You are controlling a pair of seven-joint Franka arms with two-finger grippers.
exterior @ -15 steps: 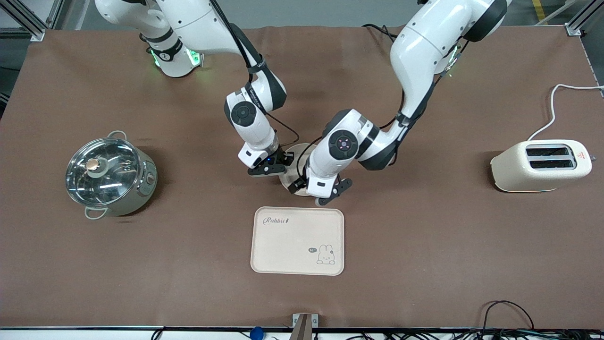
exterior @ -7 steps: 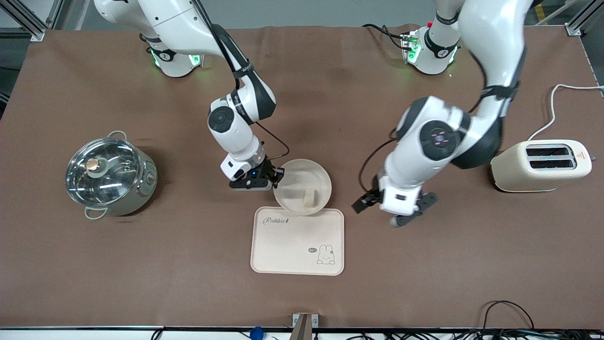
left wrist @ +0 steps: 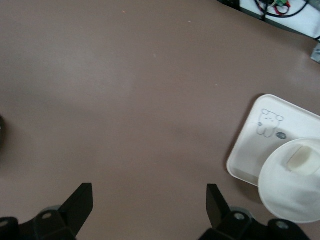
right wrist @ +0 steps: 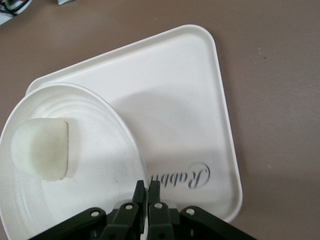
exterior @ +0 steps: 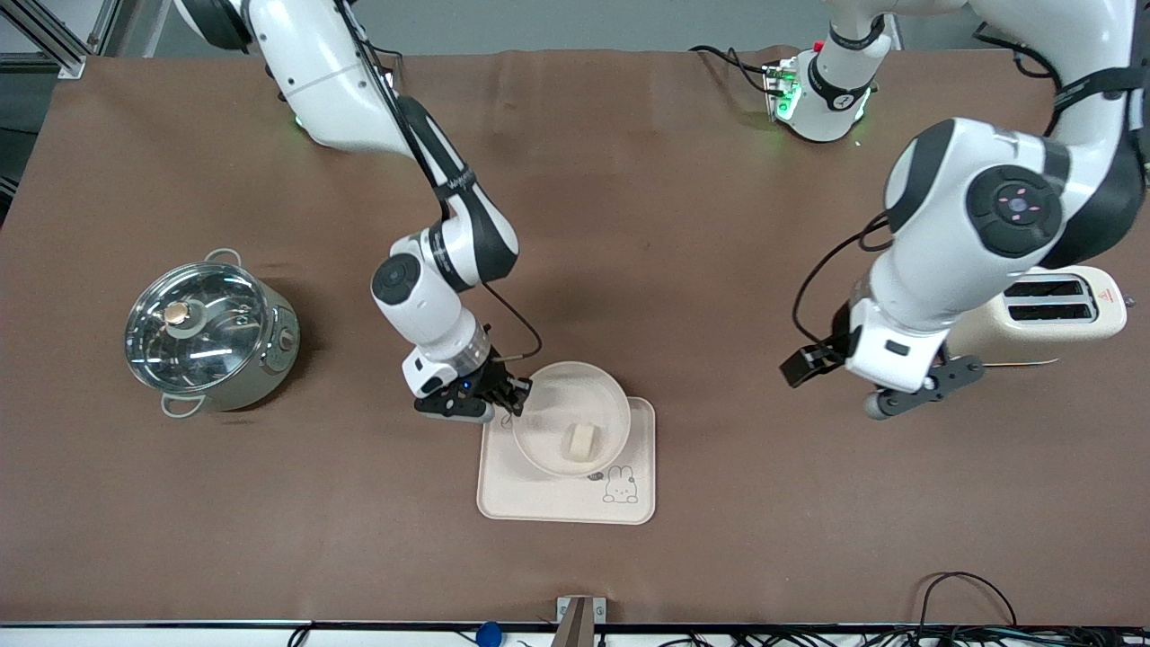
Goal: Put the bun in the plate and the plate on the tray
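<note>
My right gripper (exterior: 517,395) is shut on the rim of the round cream plate (exterior: 548,422). It holds the plate over the part of the rabbit tray (exterior: 539,499) that is farther from the front camera, and the plate overhangs that edge. The small cream bun (exterior: 579,439) lies in the plate. The right wrist view shows the shut fingers (right wrist: 147,186) on the plate's rim (right wrist: 100,175), the bun (right wrist: 40,147) and the tray (right wrist: 175,100) with its "Rabbit" script. My left gripper (exterior: 834,391) is open and empty, up in the air beside the toaster. Its view (left wrist: 148,195) shows the tray (left wrist: 255,145), plate (left wrist: 290,200) and bun (left wrist: 301,157).
A steel pot with a glass lid (exterior: 211,334) stands toward the right arm's end of the table. A cream two-slot toaster (exterior: 1060,305) stands toward the left arm's end, partly hidden by the left arm. Cables lie along the table's front edge.
My right gripper has carried the plate with the bun toward the front camera, to over the tray. My left arm has drawn away to beside the toaster, empty.
</note>
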